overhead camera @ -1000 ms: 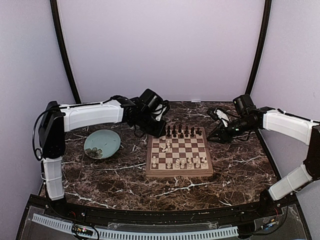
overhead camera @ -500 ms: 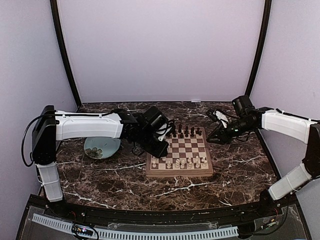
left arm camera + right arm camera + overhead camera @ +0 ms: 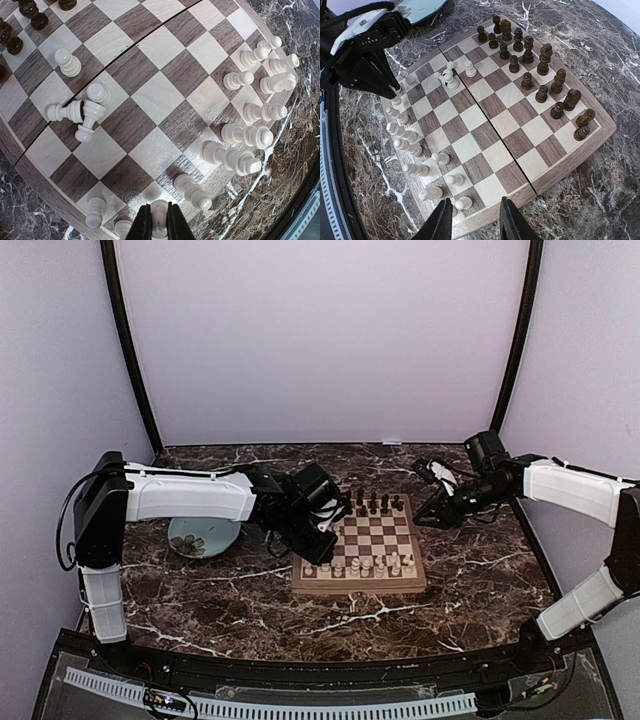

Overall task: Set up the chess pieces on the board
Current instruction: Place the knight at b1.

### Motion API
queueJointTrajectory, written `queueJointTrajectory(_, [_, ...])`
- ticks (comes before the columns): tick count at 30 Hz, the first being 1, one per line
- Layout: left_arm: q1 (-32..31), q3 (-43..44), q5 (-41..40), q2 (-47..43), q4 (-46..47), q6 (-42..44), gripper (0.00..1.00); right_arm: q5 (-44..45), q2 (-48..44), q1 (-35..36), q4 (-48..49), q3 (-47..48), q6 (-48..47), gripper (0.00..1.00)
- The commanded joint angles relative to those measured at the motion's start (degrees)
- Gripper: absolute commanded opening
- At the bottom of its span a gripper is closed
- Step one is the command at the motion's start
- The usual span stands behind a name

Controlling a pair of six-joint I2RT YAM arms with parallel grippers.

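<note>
Toward the worktop's left edge, the plate (image 3: 200, 538) is half hidden behind your left arm (image 3: 190, 495). The left gripper (image 3: 324, 540) is pinched tight on a white piece (image 3: 159, 222), low over the near-left corner of the board (image 3: 360, 588) (whether its base touches the square, I cannot tell). The board sits mid-worktop. Neighbours crowd that corner: let go too high or off-centre and the piece will likely tip into the white row (image 3: 370, 565) along the near edge. Fallen whites (image 3: 80, 115) lie in a heap by the left edge, and a wide pull-back could sweep them off. The dark pieces (image 3: 375, 505) line the far edge, well apart. Your right gripper (image 3: 428, 512) hovers off the board's right edge, half open, holding nothing.
</note>
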Motion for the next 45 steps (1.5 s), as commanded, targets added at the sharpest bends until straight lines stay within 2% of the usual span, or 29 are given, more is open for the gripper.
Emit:
queueJointTrajectory(1, [-0.3, 1.0, 0.8, -0.1, -1.6, 1.0, 0.04, -0.8, 0.2, -0.3, 0.6, 0.1, -0.7, 0.34])
queueJointTrajectory(37, [-0.4, 2.6, 1.5, 2.1, -4.4, 1.6, 0.09, -0.8, 0.3, -0.3, 0.6, 0.1, -0.8, 0.35])
queueJointTrajectory(45, [-0.4, 2.8, 1.9, 2.2, -4.3, 1.4, 0.14, -0.8, 0.3, -0.3, 0.6, 0.1, -0.9, 0.35])
